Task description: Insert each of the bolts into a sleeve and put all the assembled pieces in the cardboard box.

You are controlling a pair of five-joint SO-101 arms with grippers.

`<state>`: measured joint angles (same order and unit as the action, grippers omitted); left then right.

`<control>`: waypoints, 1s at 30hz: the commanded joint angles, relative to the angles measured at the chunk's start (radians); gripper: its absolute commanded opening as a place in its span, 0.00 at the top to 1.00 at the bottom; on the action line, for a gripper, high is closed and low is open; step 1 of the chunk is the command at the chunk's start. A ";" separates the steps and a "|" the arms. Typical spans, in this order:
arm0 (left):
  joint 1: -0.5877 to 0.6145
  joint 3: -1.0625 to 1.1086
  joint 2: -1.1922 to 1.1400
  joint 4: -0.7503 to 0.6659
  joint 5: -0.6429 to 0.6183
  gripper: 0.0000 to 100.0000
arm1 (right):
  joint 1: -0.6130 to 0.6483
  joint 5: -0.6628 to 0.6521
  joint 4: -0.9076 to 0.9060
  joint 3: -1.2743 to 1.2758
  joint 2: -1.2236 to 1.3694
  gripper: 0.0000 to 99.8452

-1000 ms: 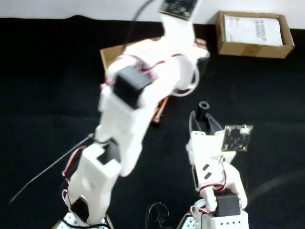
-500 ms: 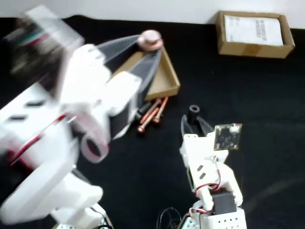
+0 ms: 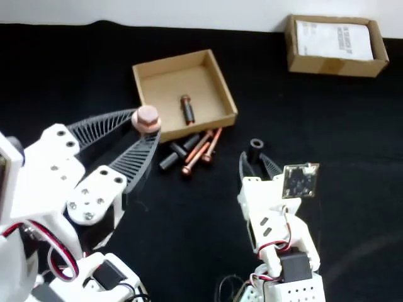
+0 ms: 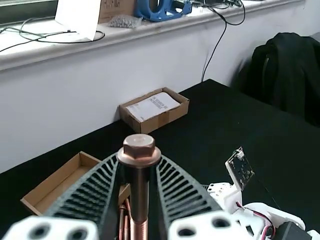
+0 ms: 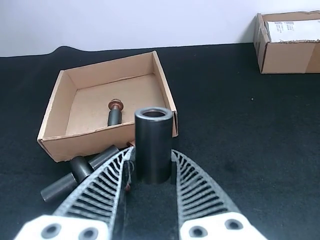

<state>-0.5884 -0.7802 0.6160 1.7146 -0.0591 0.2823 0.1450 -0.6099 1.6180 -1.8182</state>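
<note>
High view: a copper bolt (image 3: 146,117) is clamped in the left gripper (image 3: 146,124) at the near left corner of the cardboard box (image 3: 160,88). One assembled piece (image 3: 186,109) is seen lying inside the box. Loose bolts (image 3: 201,146) and sleeves (image 3: 169,162) are scattered on the desk (image 3: 327,126) just before its front wall. Further right, a black sleeve (image 3: 255,146) is held upright by the right gripper (image 3: 255,156).

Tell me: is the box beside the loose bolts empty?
No, one sleeved bolt lies on the floor of the box.
</note>
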 commanded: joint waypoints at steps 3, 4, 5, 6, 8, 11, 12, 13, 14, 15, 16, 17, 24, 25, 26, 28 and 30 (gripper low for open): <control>0.001 0.352 0.096 -0.255 0.005 0.99 | 0.007 0.009 0.021 -0.001 -0.012 0.99; 0.001 0.418 0.107 -0.316 0.005 0.99 | 0.007 0.009 0.021 -0.001 -0.012 0.99; 0.001 0.487 0.116 -0.385 0.005 0.99 | 0.007 0.009 0.021 -0.001 -0.012 0.99; 0.001 0.556 0.124 -0.453 0.005 0.99 | 0.007 0.009 0.021 -0.001 -0.012 0.99; 0.001 0.694 0.140 -0.594 0.003 0.99 | 0.007 0.009 0.021 -0.001 -0.012 0.99; -0.004 0.900 0.156 -0.822 0.003 0.99 | 0.007 0.009 0.021 -0.002 -0.012 0.99; -0.007 0.961 0.156 -0.893 0.003 0.99 | 0.007 0.009 0.021 -0.002 -0.012 0.99; -0.008 1.020 0.156 -0.961 0.003 0.99 | 0.007 0.009 0.021 -0.002 -0.012 0.99; -0.010 1.072 0.156 -1.022 0.003 0.99 | 0.007 0.009 0.021 -0.004 -0.012 0.99; -0.010 1.118 0.156 -1.077 0.002 0.99 | 0.007 0.009 0.021 -0.004 -0.012 0.99; -0.012 1.161 0.156 -1.129 0.002 0.99 | 0.007 0.009 0.021 -0.005 -0.012 0.99; -0.012 1.201 0.151 -1.181 0.002 0.99 | 0.007 0.009 0.021 -0.005 -0.012 0.99; -0.012 1.394 0.147 -1.475 -0.078 0.99 | 0.074 0.066 0.068 -0.005 -0.008 0.99; -0.012 1.408 0.147 -1.499 -0.118 0.99 | 0.096 0.064 0.074 -0.002 -0.008 0.99; -0.016 1.420 0.145 -1.516 -0.155 0.99 | 0.110 0.064 0.076 -0.002 -0.008 0.99; -0.042 1.431 0.130 -1.531 -0.192 0.99 | 0.133 0.064 0.076 -0.002 -0.008 0.99; -0.056 1.429 0.097 -1.537 -0.192 0.99 | 0.136 0.064 0.076 -0.002 -0.010 0.99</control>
<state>-0.6114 0.6575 0.7342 0.2140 -0.2279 0.4005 0.2002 -0.5547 1.6210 -1.8182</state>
